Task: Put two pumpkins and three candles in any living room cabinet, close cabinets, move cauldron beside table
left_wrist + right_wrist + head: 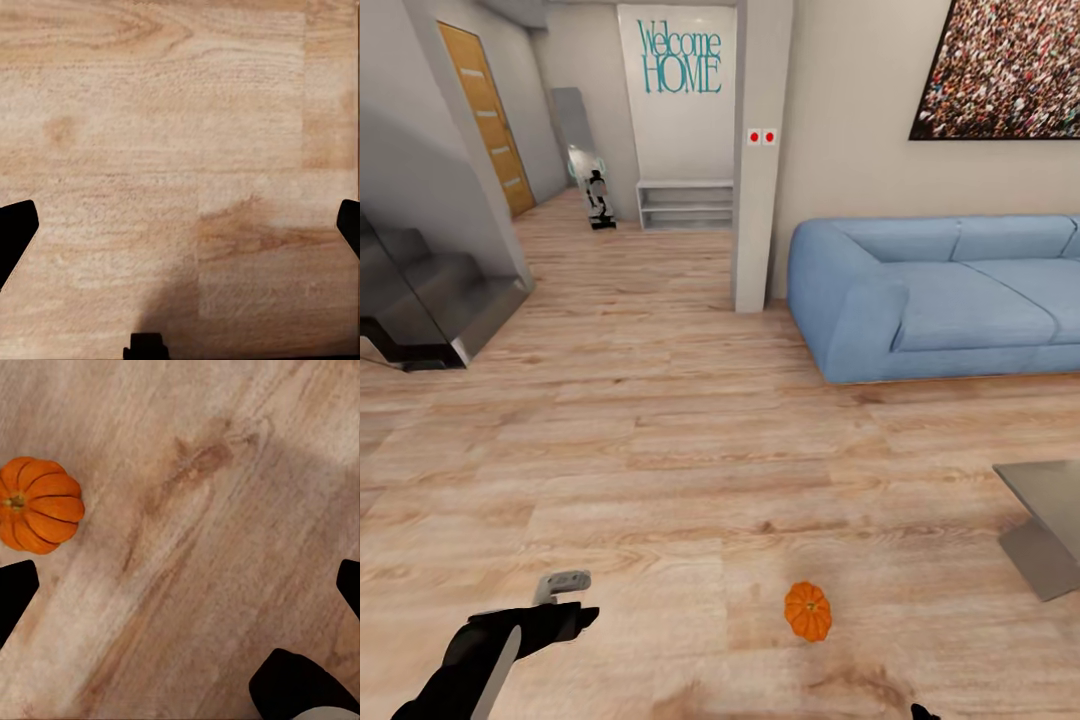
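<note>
One pumpkin lies on the wooden floor close in front of the robot, a little to the right of centre, stem roughly upward, with nothing touching it. Nearest of all, the left end effector hangs low at the near left, well apart from the pumpkin; in the left wrist view its fingertips sit at the two edges of the frame with bare planks between them, so it is spread wide and carries nothing. The right end effector is likewise wide open and empty above the floor, and the pumpkin sits off to one side of its span, beyond one fingertip rather than between the two.

The step in hand looks like picking up this pumpkin with the right arm. To do it well, shift the wrist sideways until the pumpkin is centred between the fingers, then descend straight and close around the widest ribs; the round body may roll if one finger nudges it first.

Farther right, the corner of a grey desk enters the frame. Beyond it a blue sofa stands against the far wall. No cabinet, candles or cauldron can be made out from here.
</note>
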Robot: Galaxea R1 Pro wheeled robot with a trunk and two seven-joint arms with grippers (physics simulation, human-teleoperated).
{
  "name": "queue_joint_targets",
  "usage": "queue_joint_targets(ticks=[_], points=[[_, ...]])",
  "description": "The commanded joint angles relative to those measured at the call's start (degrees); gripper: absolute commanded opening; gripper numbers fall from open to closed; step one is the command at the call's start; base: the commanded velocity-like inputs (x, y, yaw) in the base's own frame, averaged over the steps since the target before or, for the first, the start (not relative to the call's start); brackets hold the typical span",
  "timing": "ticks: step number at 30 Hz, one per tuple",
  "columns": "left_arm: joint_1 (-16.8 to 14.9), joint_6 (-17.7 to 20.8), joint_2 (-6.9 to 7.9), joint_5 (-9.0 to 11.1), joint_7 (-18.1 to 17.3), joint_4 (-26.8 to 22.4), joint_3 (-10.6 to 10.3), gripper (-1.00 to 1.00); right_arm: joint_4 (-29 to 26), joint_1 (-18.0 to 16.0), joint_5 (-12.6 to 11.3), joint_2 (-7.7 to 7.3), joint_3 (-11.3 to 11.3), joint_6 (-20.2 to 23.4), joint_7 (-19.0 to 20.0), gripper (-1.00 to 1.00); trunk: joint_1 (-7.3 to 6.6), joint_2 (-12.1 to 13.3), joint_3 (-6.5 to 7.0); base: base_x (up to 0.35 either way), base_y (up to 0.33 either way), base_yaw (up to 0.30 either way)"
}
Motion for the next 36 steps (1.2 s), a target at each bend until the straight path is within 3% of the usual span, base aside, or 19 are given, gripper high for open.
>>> queue_joint_targets(ticks=[1,6,14,16,22,31,36], points=[[0.0,0.4,-0.03,0.5,0.0,0.0,0.1,1.00,-0.1,0.0,-0.6,-0.12,0.5,-0.3,-0.3,1.00,0.03,0.0,-0.05,0.328,0.000,0.000],[0.0,1.6,-0.19,0.9,-0.6,-2.6,0.4,1.00,-0.4,-0.8,0.4,-0.02,0.4,0.2,-0.3,1.00,0.03,0.0,-0.05,0.328,0.000,0.000],[-0.6,7.3,-0.46,0.8,-0.9,-8.9,0.2,1.00,-0.5,-7.2,9.9,0.71,0.2,2.5,-0.5,1.00,0.03,0.0,-0.05,0.328,0.000,0.000],[-0.7,7.8,-0.52,0.9,-1.0,-9.5,0.2,1.00,-0.4,-8.0,11.1,1.27,0.2,2.9,-0.6,1.00,0.03,0.0,-0.05,0.318,0.000,0.000],[-0.7,8.2,-0.62,0.9,-1.2,-10.0,0.2,1.00,0.3,-10.4,11.9,1.88,0.2,3.2,-0.7,1.00,0.03,0.0,-0.05,0.294,0.000,0.000],[-0.7,8.5,-0.78,1.0,-1.2,-10.1,0.2,1.00,0.7,-10.8,12.3,2.00,0.3,3.2,-0.9,1.00,0.03,0.0,-0.05,0.250,-0.082,0.000],[-0.7,8.7,-1.82,1.0,-1.2,-10.7,0.3,1.00,0.7,-10.8,12.3,1.99,0.3,3.2,-0.9,1.00,0.03,0.0,-0.05,0.154,-0.093,0.000]])
